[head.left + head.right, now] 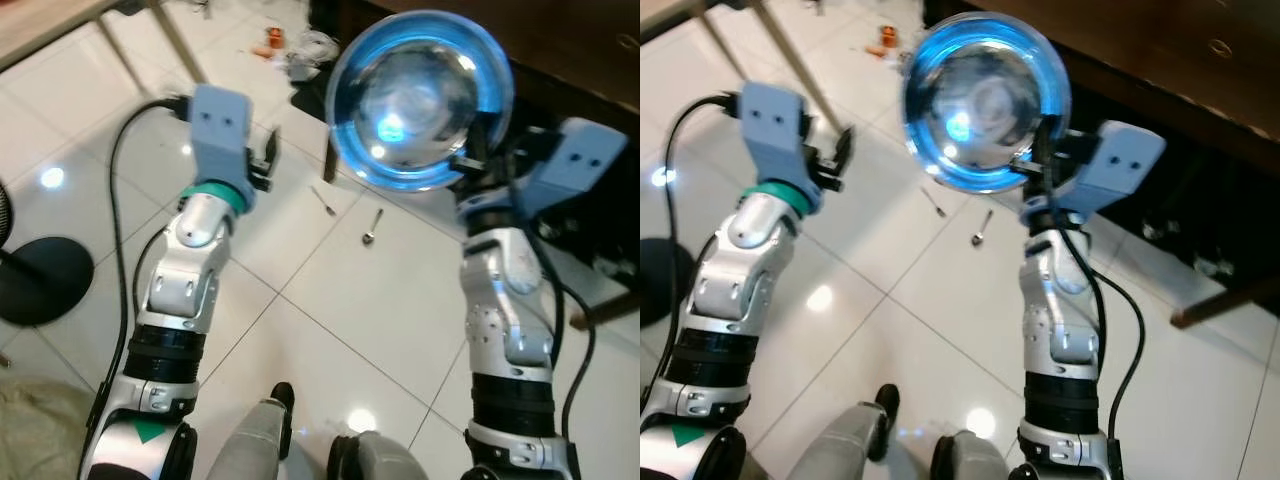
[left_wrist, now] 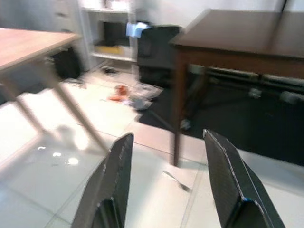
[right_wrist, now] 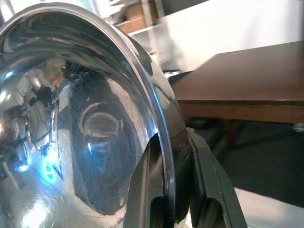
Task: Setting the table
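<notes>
Right wrist view: right gripper [image 3: 173, 190] clenched on round shiny steel bowl's [image 3: 71, 118] rim; left gripper [image 2: 173, 180] spread, empty.

Open left pincer [image 2: 168, 185] above white floor [image 2: 61, 185], dark table [image 2: 237, 42] beyond.

shiny round steel bowl [image 3: 71, 118] cropped at the frame edges, small orange floor clutter [image 1: 272, 42] too blurred to identify, dark wooden table [image 1: 560, 50] cut off
</notes>
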